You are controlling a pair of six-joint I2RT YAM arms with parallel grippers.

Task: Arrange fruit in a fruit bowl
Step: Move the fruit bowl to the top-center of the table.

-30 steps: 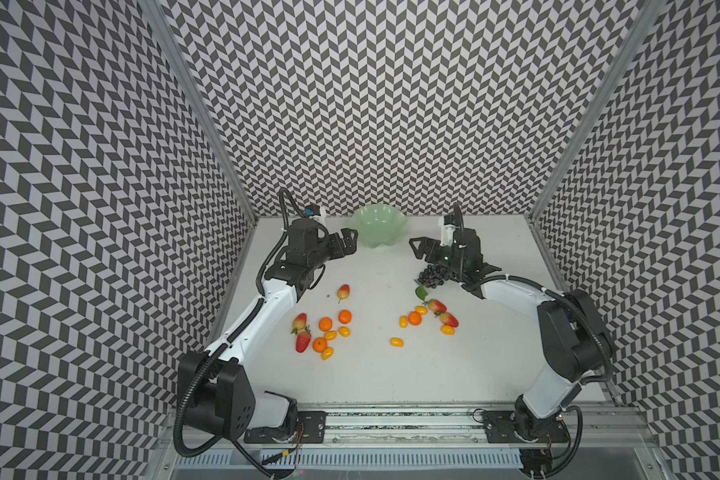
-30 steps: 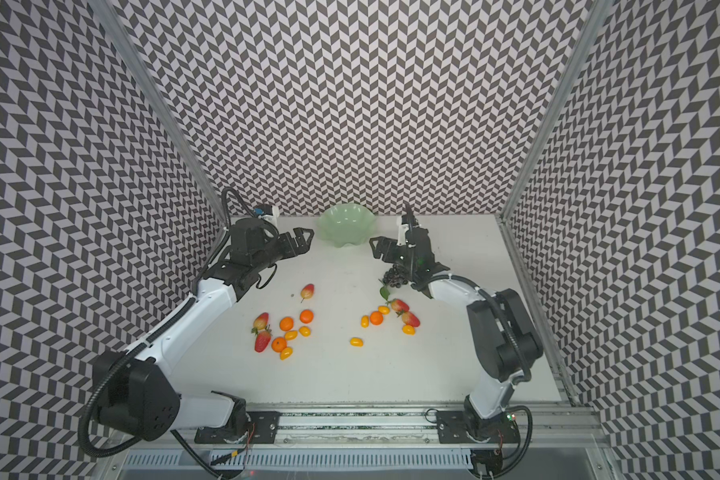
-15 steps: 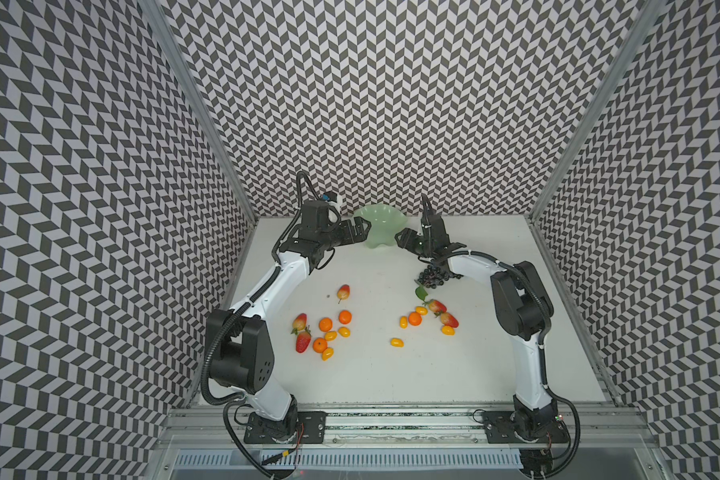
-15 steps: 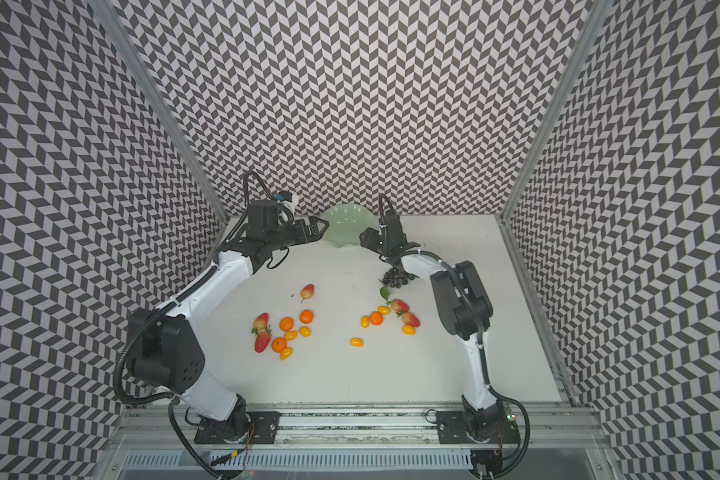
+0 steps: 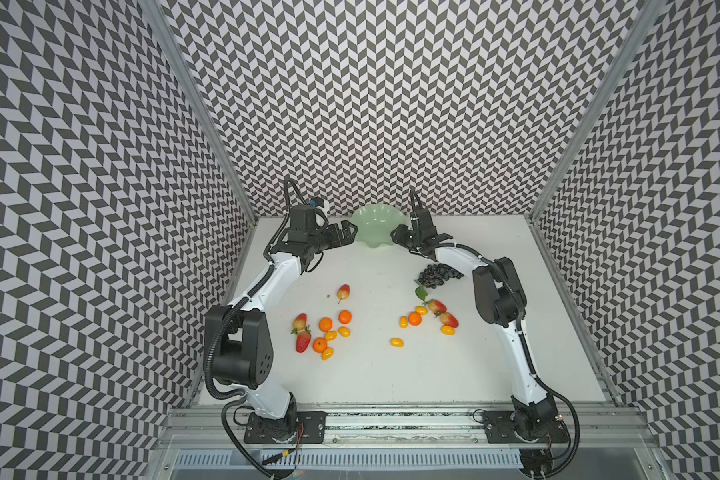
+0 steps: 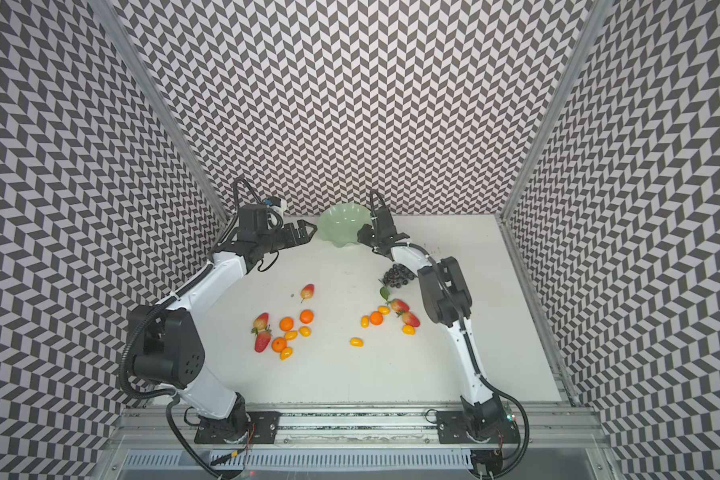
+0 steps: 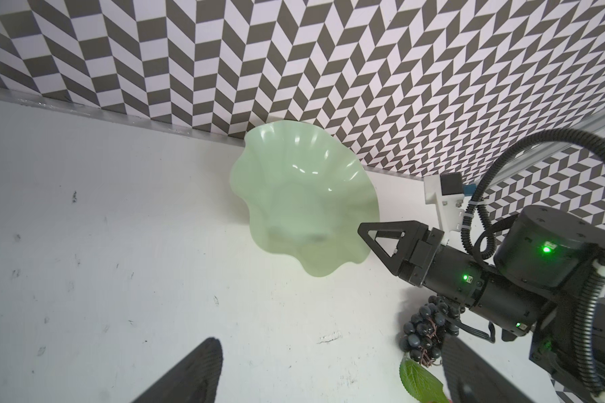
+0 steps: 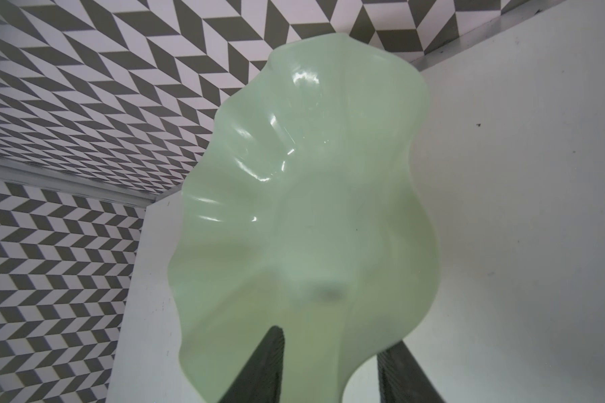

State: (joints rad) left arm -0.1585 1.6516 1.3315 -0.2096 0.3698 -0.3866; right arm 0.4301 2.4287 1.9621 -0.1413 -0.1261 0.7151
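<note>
The empty mint-green fruit bowl (image 5: 374, 222) (image 6: 341, 224) stands at the table's back edge. My right gripper (image 5: 398, 235) (image 8: 330, 366) is at its right rim, the jaws partly apart and straddling that rim, one finger inside and one outside. My left gripper (image 5: 348, 232) (image 7: 329, 380) hovers open and empty just left of the bowl (image 7: 304, 195). All the fruit lies on the table: a grape bunch (image 5: 437, 275) (image 7: 426, 328), a pear (image 5: 343, 292), and two loose groups of strawberries (image 5: 303, 340), tangerines (image 5: 415, 318) and kumquats (image 5: 397, 342).
Patterned walls close the table in at the back and both sides, and the bowl (image 8: 311, 209) nearly touches the back wall. The right forearm (image 5: 458, 257) passes just above the grape bunch. The fruit groups lie mid-table between the two arms.
Both arms have reached back toward the bowl. The right gripper left the grape bunch, moved to the bowl's right rim and narrowed its jaws. The left gripper is still at the bowl's left side.
</note>
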